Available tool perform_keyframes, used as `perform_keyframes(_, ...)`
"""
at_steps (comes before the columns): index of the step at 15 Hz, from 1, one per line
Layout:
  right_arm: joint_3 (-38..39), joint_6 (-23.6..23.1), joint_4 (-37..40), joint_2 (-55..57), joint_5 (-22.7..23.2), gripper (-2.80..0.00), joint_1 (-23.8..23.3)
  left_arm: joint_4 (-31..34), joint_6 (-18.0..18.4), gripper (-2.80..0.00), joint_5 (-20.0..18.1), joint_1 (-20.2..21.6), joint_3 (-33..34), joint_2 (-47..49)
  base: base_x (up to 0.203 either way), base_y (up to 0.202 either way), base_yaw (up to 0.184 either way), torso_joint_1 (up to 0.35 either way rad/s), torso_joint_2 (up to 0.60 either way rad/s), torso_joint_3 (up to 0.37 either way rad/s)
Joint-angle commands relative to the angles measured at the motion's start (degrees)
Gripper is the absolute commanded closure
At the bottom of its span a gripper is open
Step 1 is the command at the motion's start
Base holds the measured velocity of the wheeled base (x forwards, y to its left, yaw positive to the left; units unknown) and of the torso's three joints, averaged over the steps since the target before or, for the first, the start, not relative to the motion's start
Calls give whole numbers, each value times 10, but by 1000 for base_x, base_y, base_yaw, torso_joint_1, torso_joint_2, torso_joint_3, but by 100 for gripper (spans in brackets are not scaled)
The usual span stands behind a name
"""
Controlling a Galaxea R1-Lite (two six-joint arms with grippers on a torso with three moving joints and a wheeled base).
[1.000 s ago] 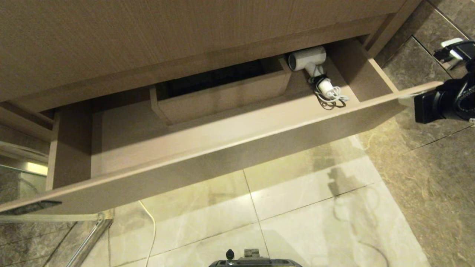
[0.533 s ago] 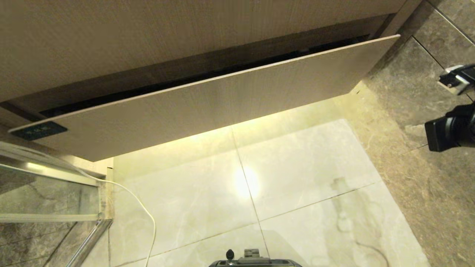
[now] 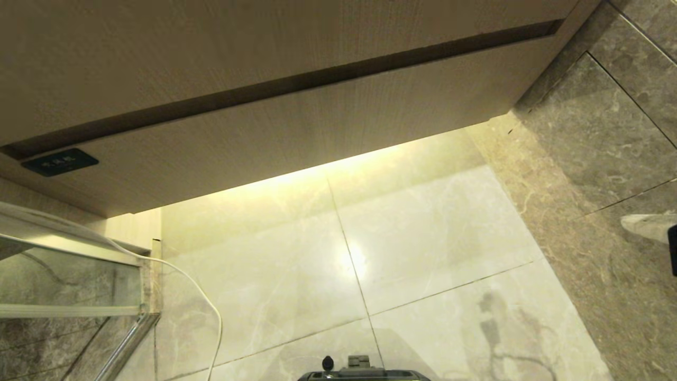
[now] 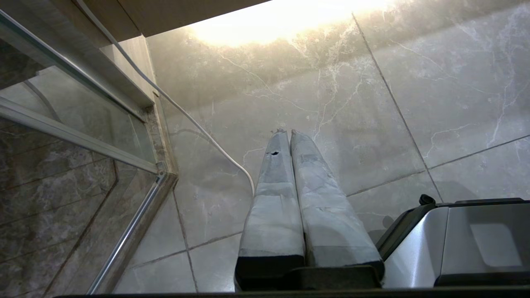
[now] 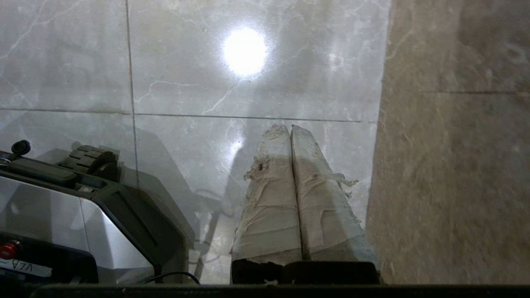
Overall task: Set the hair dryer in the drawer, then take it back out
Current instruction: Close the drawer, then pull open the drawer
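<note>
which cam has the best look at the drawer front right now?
Head view: the drawer spans the frame, shut flush, its dark label plate at one end. Left wrist view catches only a sliver of wood panel edge; right wrist view shows just floor tiles.

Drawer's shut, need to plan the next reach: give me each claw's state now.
Left claw: closed, holding nothing, above the floor tiles.
Right claw: closed, holding nothing, above the floor tiles.
</note>
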Motion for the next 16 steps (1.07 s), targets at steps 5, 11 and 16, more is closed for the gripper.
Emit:
perform_keyframes(5, 132, 53, -38, -189, 13, 0, 0, 0, 0, 0, 0, 0, 1, 0, 0, 0, 0, 0, 0, 0)
perform_keyframes(11, 310, 107, -47, -525, 21, 0, 36, 0, 0, 0, 0, 0, 1, 0, 0, 0, 0, 0, 0, 0)
perform_keyframes(16, 444, 134, -41, -642, -69, 0, 97, 0, 0, 0, 0, 0, 1, 0, 0, 0, 0, 0, 0, 0)
